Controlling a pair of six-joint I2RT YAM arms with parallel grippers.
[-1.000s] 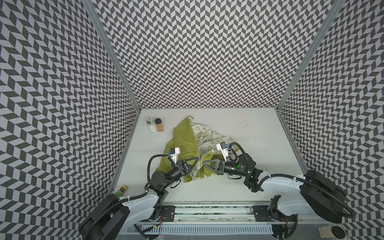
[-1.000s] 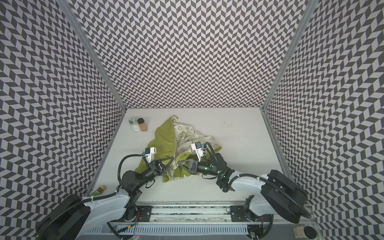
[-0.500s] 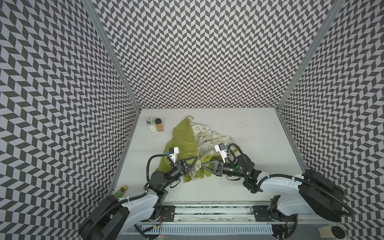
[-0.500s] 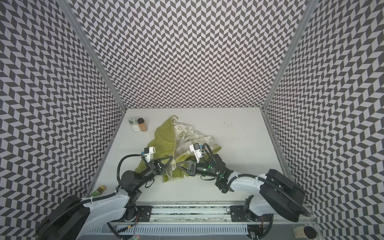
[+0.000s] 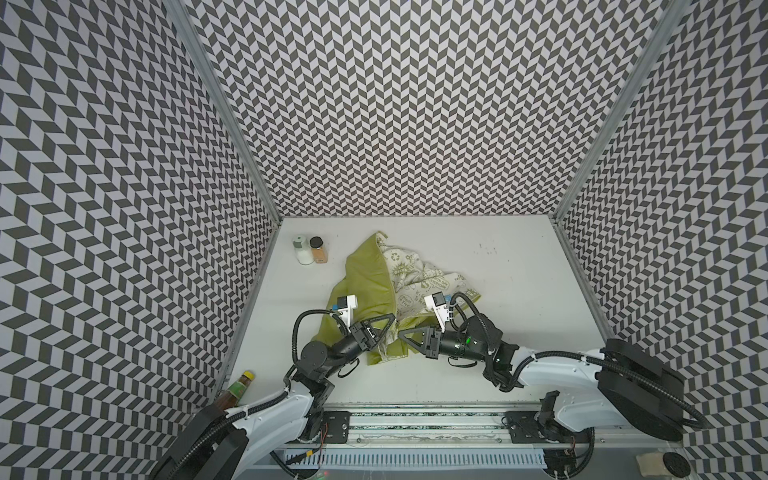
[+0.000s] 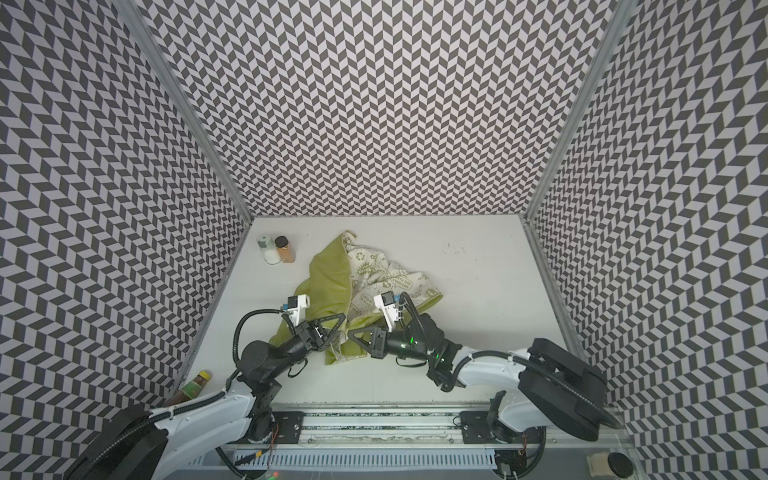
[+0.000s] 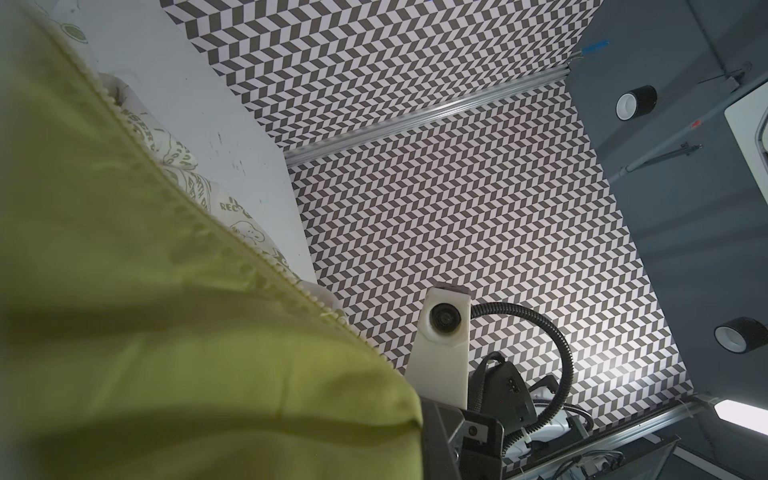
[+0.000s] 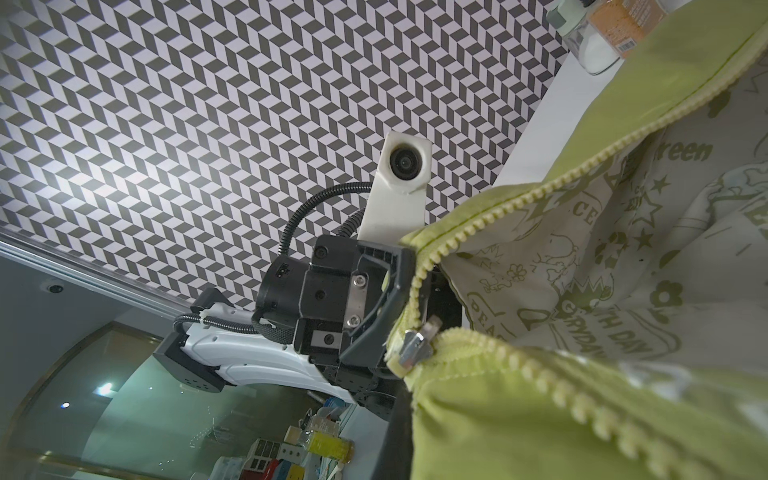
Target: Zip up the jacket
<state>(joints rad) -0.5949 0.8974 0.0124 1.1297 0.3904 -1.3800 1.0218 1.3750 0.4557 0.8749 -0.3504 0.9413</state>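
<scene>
The lime-green jacket (image 5: 368,276) lies crumpled left of centre in both top views, its cream printed lining (image 6: 386,278) turned up on the right. My left gripper (image 5: 385,337) and right gripper (image 5: 402,335) meet tip to tip at its near hem, each shut on fabric. In the right wrist view the left gripper's fingers (image 8: 390,286) pinch one toothed zipper edge, and the metal zipper slider (image 8: 415,341) sits on the other edge just below. The two zipper rows spread apart above it. Green fabric (image 7: 187,353) hides my left jaws in the left wrist view.
Two small spice jars, one white (image 5: 302,250) and one brown (image 5: 319,250), stand at the back left. A sauce bottle (image 5: 238,388) leans at the front left corner. Patterned walls close three sides, and a rail (image 5: 415,419) runs along the front.
My right gripper has crept a little leftward, closer to the left gripper, carrying the hem with it. Both have stayed shut on the fabric.
</scene>
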